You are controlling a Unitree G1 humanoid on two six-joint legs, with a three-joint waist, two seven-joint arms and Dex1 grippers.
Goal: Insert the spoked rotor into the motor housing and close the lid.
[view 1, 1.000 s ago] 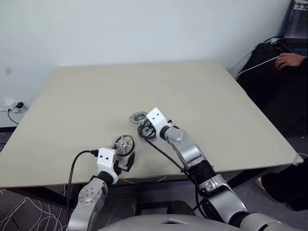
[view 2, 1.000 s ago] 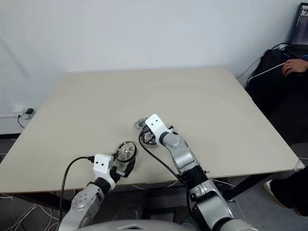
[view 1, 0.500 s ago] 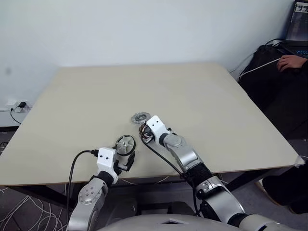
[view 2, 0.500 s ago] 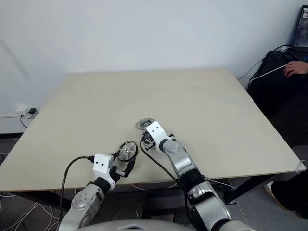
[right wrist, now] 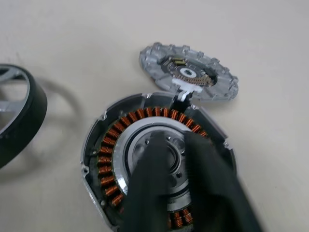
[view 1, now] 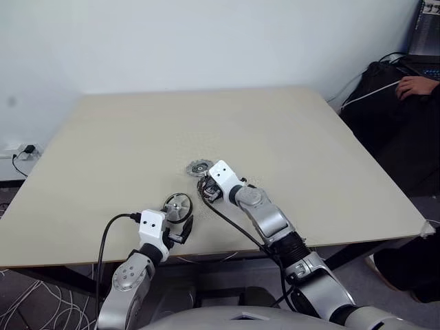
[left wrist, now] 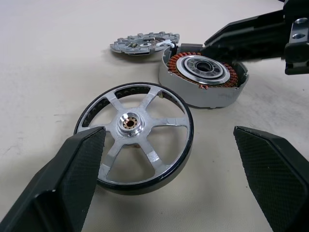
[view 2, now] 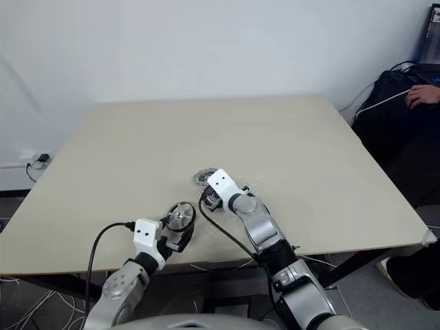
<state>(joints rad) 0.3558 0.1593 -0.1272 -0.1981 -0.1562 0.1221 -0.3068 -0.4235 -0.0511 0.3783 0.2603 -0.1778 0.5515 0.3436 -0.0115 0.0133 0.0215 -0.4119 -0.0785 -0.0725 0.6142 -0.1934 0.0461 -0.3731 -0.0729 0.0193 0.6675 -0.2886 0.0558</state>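
Both right fingers (right wrist: 154, 179) slightly parted (over motor housing (right wrist: 116, 150)).

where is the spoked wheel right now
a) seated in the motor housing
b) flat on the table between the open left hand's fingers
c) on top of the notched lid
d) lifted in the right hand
b, the spoked wheel lies flat on the table between the wide-open fingers of the left hand, apart from the motor housing.

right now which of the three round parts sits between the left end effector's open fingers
The spoked rotor, silver spokes inside a dark rim. The motor housing with copper windings and the notched lid lie beyond it.
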